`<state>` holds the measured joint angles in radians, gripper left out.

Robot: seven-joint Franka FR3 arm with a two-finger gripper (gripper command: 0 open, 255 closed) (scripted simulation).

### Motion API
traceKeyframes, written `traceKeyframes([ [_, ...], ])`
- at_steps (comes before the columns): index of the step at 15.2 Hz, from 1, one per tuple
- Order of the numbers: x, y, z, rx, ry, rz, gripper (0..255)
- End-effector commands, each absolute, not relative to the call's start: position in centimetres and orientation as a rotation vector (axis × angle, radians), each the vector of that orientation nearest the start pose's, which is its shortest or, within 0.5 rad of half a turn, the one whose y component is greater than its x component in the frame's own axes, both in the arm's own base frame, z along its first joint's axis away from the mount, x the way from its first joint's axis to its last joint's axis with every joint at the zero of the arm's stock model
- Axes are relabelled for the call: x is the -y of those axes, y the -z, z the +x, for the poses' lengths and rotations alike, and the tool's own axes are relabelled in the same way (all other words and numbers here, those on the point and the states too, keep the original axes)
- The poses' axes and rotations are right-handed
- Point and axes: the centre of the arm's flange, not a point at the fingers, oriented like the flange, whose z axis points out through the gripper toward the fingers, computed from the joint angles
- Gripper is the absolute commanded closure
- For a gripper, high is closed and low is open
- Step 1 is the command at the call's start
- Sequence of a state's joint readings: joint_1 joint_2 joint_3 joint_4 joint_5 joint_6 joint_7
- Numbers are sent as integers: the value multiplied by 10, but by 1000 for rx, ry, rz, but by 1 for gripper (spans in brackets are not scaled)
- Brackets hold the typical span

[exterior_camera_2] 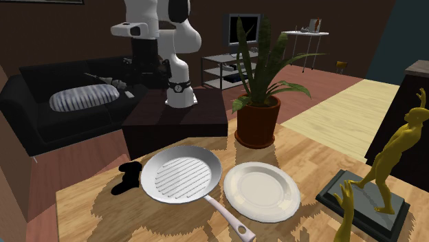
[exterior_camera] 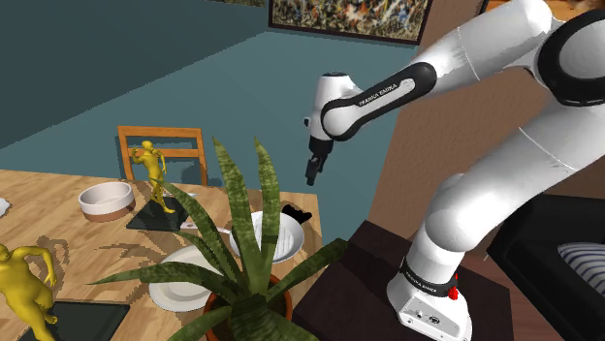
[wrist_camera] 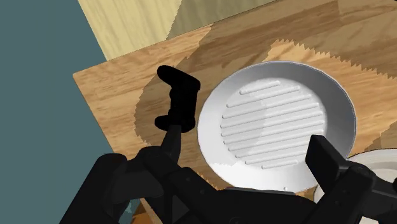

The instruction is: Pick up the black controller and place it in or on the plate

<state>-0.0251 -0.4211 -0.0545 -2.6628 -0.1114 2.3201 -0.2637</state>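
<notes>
The black controller lies flat on the wooden table near its corner, just beside the rim of a white ribbed frying pan. In the second exterior view the controller is left of the pan, and the white plate sits on the pan's other side. From the shoulder view the controller shows behind the pan, with the plate partly hidden by plant leaves. My gripper hangs open and empty high above the controller and pan.
A tall potted plant stands at the table edge beside the dark stand. Yellow figurines on dark bases, a white bowl and a wooden chair are farther off. A black sofa lies behind the arm.
</notes>
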Motion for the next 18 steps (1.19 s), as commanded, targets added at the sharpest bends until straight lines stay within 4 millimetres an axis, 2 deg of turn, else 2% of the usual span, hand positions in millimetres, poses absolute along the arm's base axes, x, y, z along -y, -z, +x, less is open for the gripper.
traceKeyframes([
  [1, 35, -356, 401, 440, 112, -3199, 0],
  [16, 79, -177, 467, 591, 110, -3284, 0],
  [18, 82, -164, 470, 598, 110, -3287, 0],
])
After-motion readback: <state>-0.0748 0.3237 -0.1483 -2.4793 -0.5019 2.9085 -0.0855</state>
